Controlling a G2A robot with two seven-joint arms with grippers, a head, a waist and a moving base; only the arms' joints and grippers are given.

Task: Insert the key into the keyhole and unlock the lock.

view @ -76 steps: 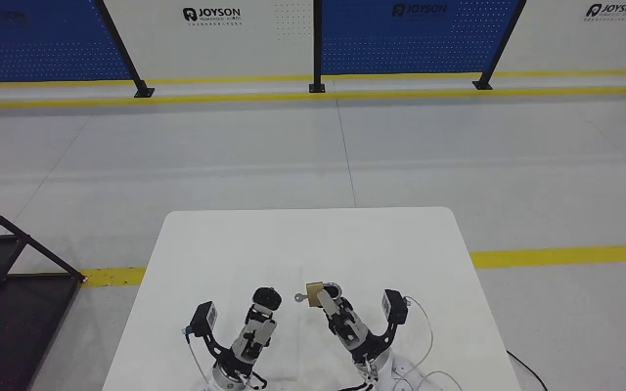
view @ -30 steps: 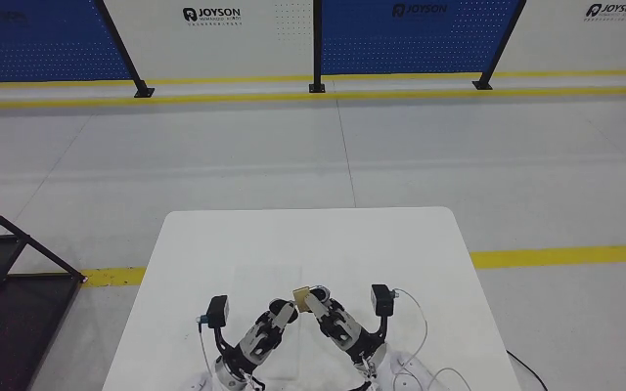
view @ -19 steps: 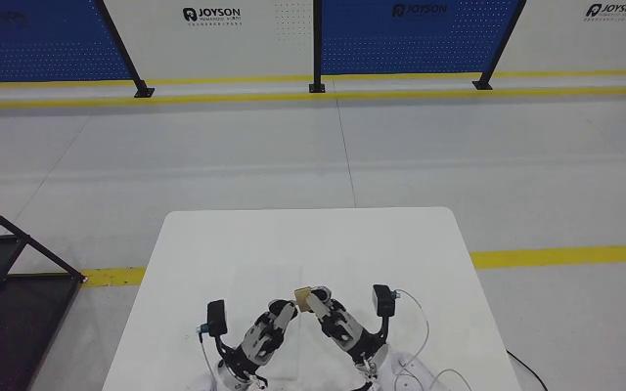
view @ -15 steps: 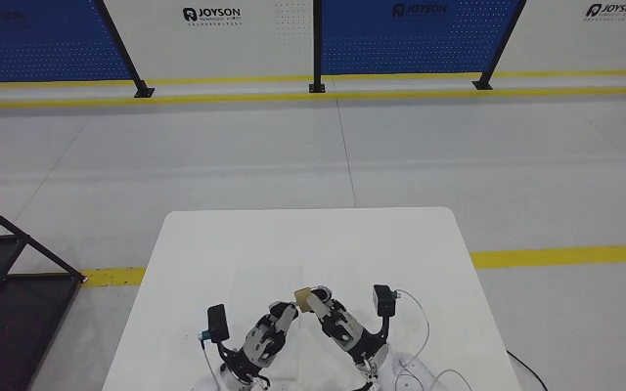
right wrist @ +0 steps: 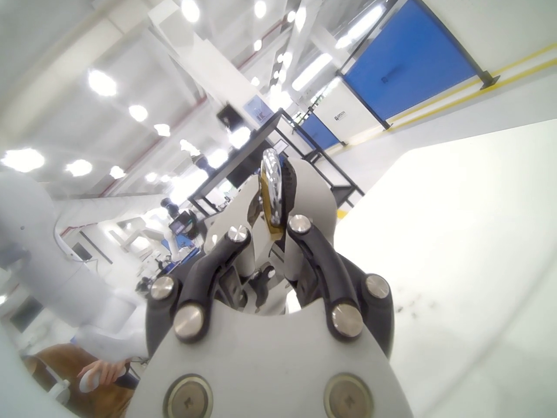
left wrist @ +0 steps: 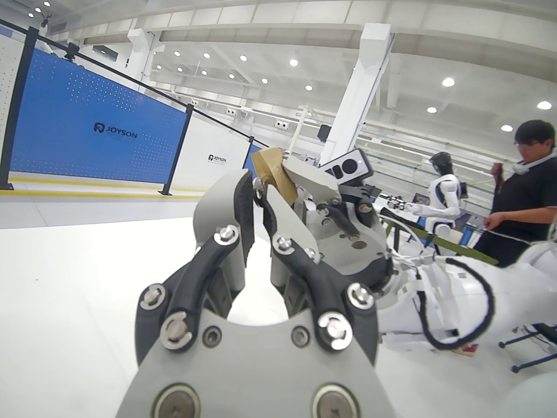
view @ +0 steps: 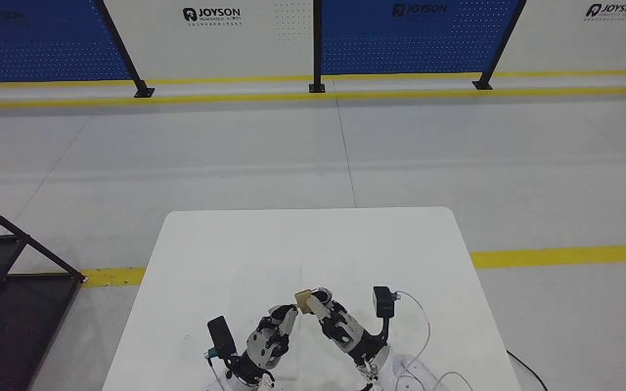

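Bright, even light from ceiling lamps (left wrist: 293, 62); the white table (right wrist: 457, 219) glares, shadows faint. Wrist views bend straight lines at the edges.

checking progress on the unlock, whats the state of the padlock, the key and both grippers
padlock: held clear of the table in the right gripper; cannot tell whether the shackle is released
key: pinched in the left gripper, right against the padlock body; cannot tell whether it is in the keyhole
left gripper: shut on the key
right gripper: shut on the padlock
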